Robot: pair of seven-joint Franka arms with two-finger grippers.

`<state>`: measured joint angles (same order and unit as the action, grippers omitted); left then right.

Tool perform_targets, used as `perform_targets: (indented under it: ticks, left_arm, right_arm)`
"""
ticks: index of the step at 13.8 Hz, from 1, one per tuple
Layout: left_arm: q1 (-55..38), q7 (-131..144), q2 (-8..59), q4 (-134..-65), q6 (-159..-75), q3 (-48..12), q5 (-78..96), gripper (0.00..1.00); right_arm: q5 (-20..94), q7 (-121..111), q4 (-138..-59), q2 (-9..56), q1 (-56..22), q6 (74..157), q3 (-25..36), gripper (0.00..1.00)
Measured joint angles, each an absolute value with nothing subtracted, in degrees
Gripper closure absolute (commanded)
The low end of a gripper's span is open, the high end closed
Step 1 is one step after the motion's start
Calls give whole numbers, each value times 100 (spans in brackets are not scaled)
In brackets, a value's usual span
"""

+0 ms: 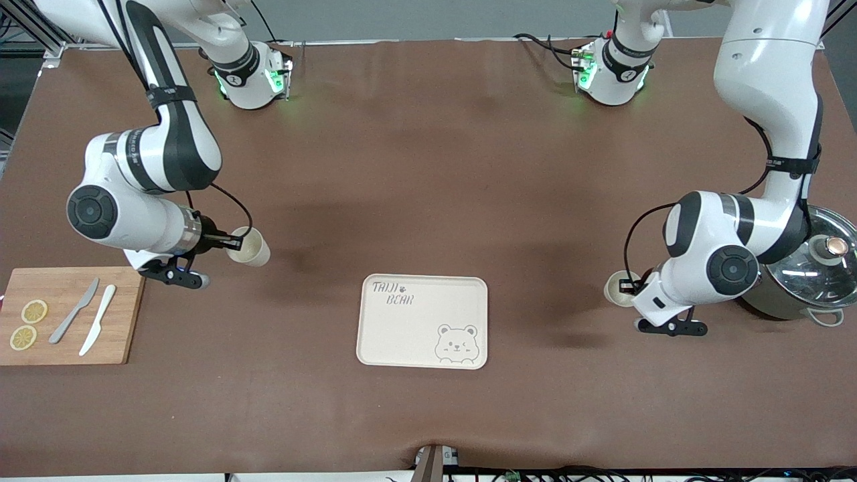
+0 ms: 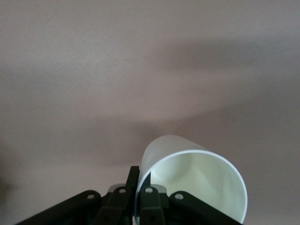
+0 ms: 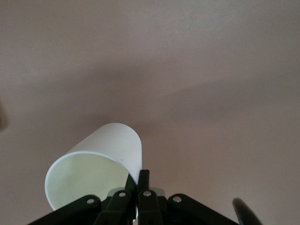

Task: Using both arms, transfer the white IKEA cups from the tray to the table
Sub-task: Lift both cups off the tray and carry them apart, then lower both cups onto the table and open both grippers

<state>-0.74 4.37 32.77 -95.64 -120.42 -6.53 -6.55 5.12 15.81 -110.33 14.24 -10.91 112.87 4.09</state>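
White cups both off the tray (image 1: 423, 321), each clamped by its rim in a gripper, about upright above bare table.

The right gripper (image 1: 227, 244) pinches one cup's (image 1: 249, 246) wall over the brown table (image 1: 428, 167) beside the cutting board (image 1: 70, 314); left gripper (image 1: 629, 286) pinches the other cup (image 1: 617, 289) just beside the steel pot (image 1: 800, 274). Each cup hangs about upright, mouth up; judging from that, the placement turns on lowering the cup to the table, base down, before release.

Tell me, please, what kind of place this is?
Probably a robot lab set up like a kitchen: two robot arms bolted to a brown table, with a cutting board and a lidded pot on it.
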Motion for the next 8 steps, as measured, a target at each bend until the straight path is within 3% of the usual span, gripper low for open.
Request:
perform_targets:
  ticks: [5,8]
  left_arm:
    - [95,166,3277,-9838,-12255,-683,-655,100]
    - [92,166,3277,-9904,-12255,-737,-655,100]
  right_arm:
    - [416,-323,-12196,1289,-131,12583,418,100]
    - [394,-1085,-12495,1302,339,12893,421,100]
